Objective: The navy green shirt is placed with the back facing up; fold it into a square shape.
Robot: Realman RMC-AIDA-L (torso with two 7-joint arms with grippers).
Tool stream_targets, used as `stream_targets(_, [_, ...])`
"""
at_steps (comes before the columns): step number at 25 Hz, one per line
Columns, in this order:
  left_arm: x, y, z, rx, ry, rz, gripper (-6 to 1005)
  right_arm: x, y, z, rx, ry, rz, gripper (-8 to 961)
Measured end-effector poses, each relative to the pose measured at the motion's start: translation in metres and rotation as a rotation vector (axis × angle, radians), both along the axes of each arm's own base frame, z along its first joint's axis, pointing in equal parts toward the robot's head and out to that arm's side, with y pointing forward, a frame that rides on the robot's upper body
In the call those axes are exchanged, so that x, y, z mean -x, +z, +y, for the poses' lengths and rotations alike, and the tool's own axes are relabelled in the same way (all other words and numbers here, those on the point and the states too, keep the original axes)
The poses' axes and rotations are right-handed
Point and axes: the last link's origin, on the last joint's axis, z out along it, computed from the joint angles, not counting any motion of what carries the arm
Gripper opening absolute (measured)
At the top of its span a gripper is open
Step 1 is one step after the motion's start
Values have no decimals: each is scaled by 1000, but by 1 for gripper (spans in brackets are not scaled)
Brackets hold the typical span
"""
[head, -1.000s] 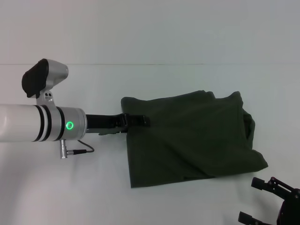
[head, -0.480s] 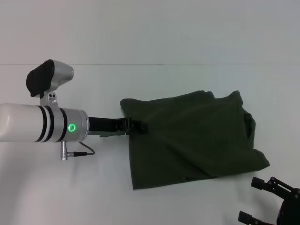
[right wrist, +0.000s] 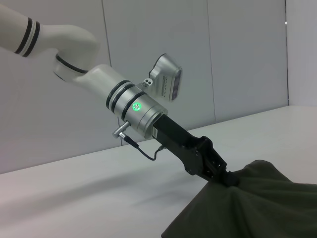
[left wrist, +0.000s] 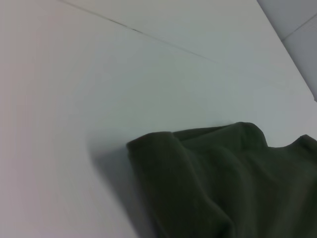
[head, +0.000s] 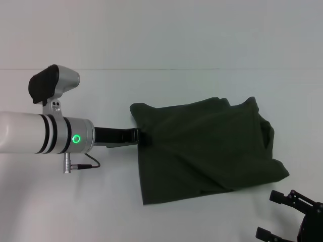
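Navy green shirt [head: 207, 146], dark olive, rumpled, roughly folded, plain side up

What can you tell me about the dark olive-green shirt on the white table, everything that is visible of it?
The dark olive-green cotton-looking shirt lies on the white table, folded into a rough, wrinkled rectangle, not yet square. Its surface is plain; no lettering shows. Its edge on the robot's right bunches into loose folds, and one corner points toward the parked right gripper, which does not touch it. The left gripper meets the shirt's left edge, its fingertips hidden in cloth that rises to a small peak around them.
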Motion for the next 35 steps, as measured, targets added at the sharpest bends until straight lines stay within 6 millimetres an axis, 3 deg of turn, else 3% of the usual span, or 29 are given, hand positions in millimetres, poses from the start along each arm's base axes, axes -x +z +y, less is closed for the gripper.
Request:
stream_targets(4, [2,5,0,12,-9,6,103,0,0,0,1,0,1,915])
stream_targets(10, [9,25,0,46,-14,4,63,0,0,0,0,0,4,914])
stream_targets(19, [20,56,10,30,1,36,63,3,0,5,6,5,10,912])
stream_targets(35, [24,54,24,-88,-19,119,65,9,-3,12,9,19,18,909])
